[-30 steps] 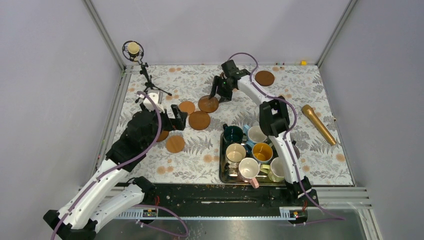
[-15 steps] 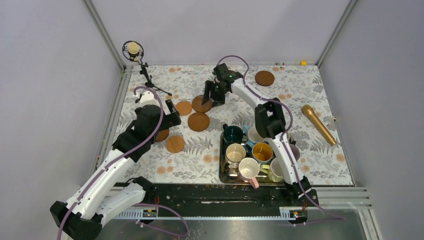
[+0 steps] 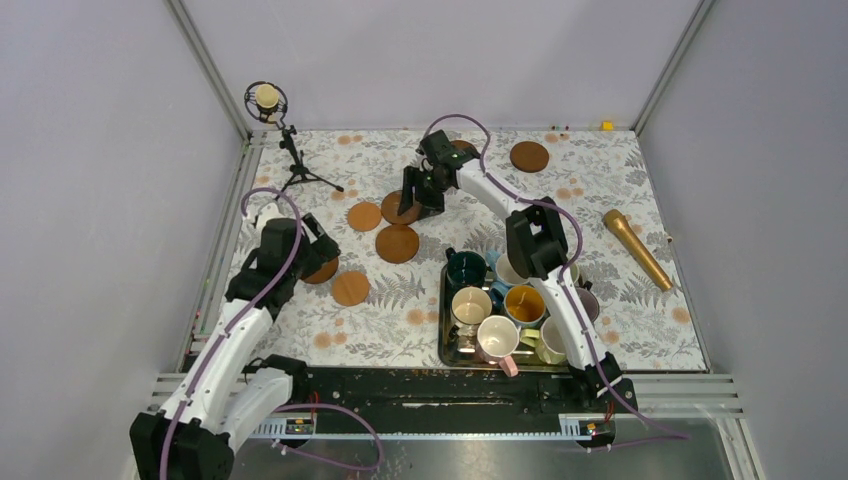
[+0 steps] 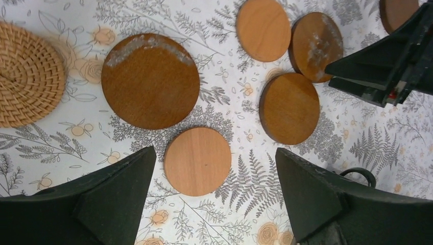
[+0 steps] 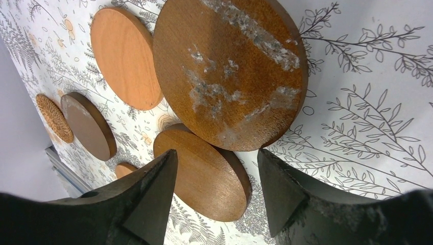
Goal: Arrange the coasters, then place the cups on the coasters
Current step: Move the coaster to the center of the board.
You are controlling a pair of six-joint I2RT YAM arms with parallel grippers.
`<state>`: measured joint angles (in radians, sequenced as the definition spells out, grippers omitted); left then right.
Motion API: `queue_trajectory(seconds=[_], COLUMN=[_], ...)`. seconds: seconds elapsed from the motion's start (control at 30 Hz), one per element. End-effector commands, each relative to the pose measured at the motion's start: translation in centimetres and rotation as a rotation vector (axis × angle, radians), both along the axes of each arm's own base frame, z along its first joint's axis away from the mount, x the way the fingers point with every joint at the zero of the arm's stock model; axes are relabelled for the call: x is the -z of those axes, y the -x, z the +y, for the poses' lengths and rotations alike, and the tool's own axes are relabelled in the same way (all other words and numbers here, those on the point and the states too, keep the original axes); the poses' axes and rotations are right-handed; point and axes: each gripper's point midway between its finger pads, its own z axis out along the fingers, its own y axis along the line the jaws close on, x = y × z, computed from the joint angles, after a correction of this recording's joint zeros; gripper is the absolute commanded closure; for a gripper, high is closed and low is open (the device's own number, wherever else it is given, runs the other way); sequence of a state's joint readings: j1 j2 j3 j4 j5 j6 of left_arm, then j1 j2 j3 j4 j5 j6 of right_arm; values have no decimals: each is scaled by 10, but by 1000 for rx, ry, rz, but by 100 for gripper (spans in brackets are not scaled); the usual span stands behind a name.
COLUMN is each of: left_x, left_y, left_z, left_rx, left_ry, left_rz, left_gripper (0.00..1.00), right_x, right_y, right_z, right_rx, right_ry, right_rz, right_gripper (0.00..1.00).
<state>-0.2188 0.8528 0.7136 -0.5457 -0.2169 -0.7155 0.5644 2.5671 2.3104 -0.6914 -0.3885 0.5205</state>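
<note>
Several round brown coasters lie on the floral cloth: four in the middle, one half under my left arm [image 3: 322,272], and one alone at the back [image 3: 529,156]. My right gripper [image 3: 420,193] hangs open over a speckled dark coaster [image 5: 230,71] and a brown coaster [image 5: 204,176]; its jaws [image 5: 217,153] touch the speckled one. My left gripper [image 4: 215,155] is open above a light coaster [image 4: 197,161], gripping nothing. Several cups, among them a dark green cup [image 3: 466,268] and a yellow cup [image 3: 524,303], stand in the steel tray [image 3: 443,300].
A woven rattan mat [image 4: 28,81] lies left of the coasters. A microphone on a tripod [image 3: 267,99] stands at the back left. A gold microphone [image 3: 636,248] lies at the right. The right arm's links cross above the tray.
My left gripper has drawn back to the left and narrowed a little. My right gripper has moved left, and the coaster beneath it and its neighbour have shifted slightly left.
</note>
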Motion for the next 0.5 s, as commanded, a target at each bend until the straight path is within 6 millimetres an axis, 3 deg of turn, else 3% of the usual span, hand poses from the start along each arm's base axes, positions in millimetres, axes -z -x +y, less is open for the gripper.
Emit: queue_trajectory(seconds=[0.0,0.1,0.2,0.27,0.33,0.47], left_x=[7,21,22,27,38,55], left_y=[-6,-6,-13,-14,-12,-6], left_z=[4,15,24,32,39,43], left_rx=[-63,-152,-221,-296,-374,-460], left_ry=[97,171,196,230,274,329], left_rz=[-24,-1,-71,-92,-77,-58], left_gripper=[12,18,25,47,63,74], right_x=[-38,-58,-79,-91,-103,-127], right_y=[8,7,7,9,13,23], right_z=[13,12,12,11,9,3], right_rx=[-50,-47,-48,-50,-50,-55], right_ry=[-55,-66,-86,-97,-111,-151], right_rz=[-45,-77,-110,-127,-144,-199], right_gripper=[33,31,29,29,29,29])
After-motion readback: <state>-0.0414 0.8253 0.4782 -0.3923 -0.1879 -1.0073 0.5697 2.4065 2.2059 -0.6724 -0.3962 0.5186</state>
